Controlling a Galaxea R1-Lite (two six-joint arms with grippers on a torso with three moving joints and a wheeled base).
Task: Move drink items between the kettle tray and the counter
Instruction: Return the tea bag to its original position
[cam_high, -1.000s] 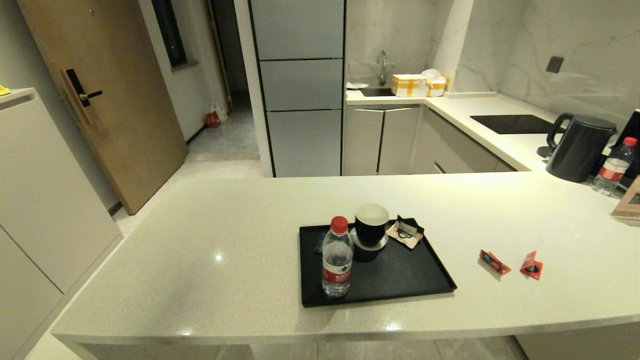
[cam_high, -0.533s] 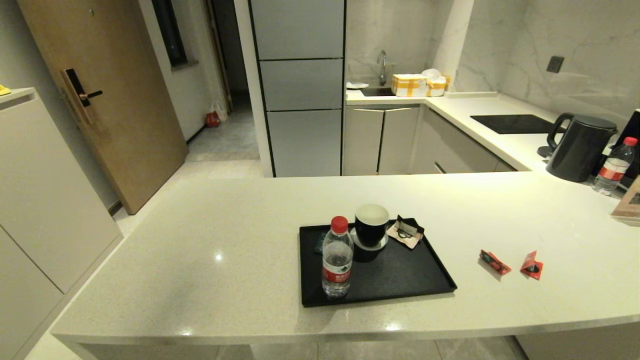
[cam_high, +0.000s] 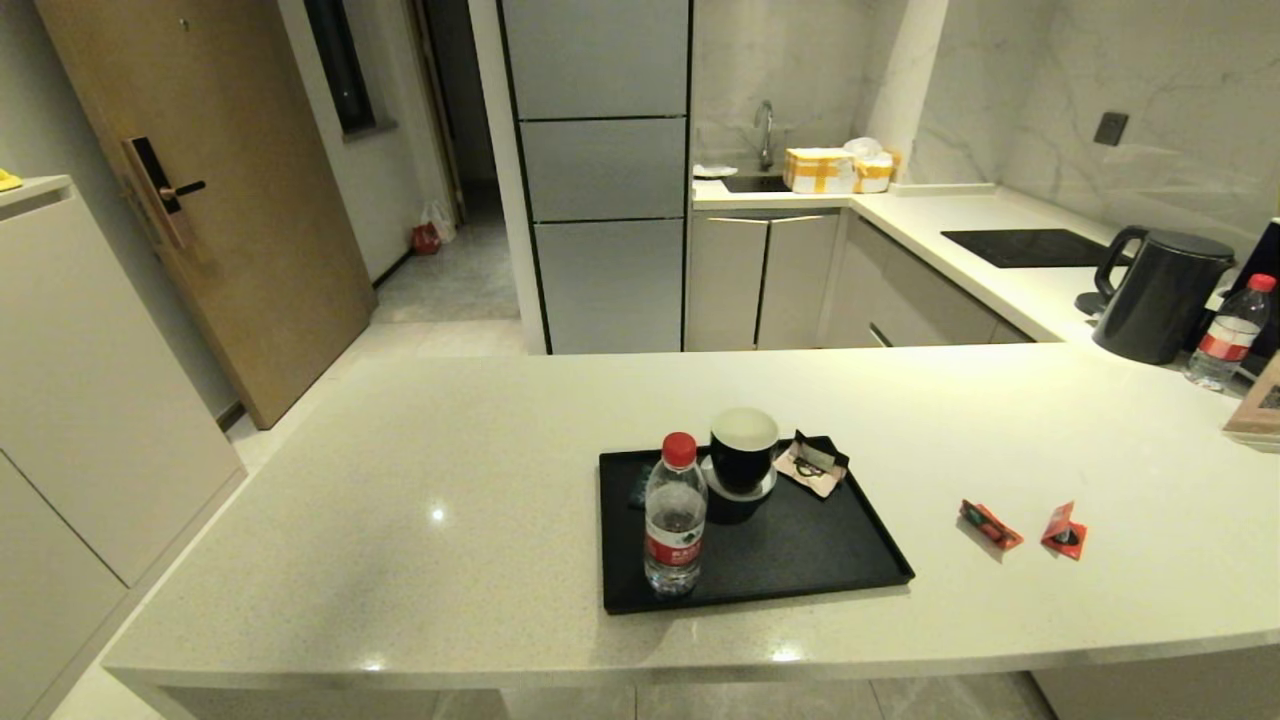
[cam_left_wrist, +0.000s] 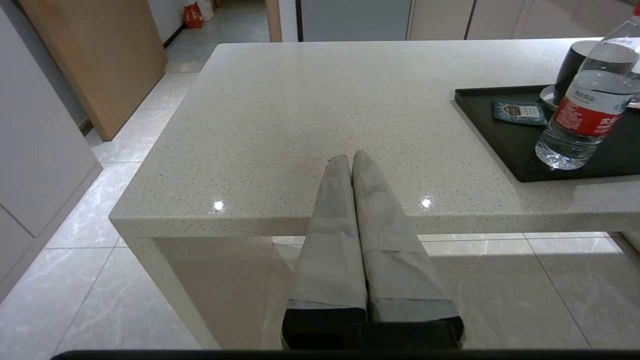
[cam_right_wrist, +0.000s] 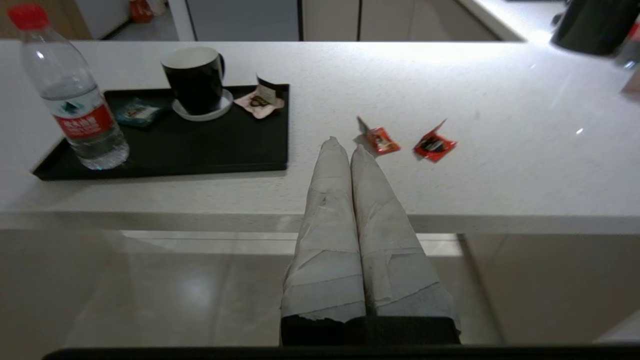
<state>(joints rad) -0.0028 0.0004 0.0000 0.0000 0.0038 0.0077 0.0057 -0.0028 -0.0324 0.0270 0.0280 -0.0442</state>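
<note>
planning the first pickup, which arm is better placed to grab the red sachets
Right, probably. Both red sachets lie on the counter right of the tray, and the right gripper, shut, points almost at them. The left gripper, also shut, faces bare counter beyond the tray's far side.

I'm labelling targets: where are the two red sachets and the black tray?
Left red sachet (cam_high: 990, 524), head view, middle of foil.
Right red sachet (cam_high: 1063, 531), head view, middle of foil.
Black tray (cam_high: 800, 560), head view, bare floor.

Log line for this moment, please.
left gripper: shut, parked off counter | right gripper: shut, parked | red sachets: on counter | tray: no red sachets
</note>
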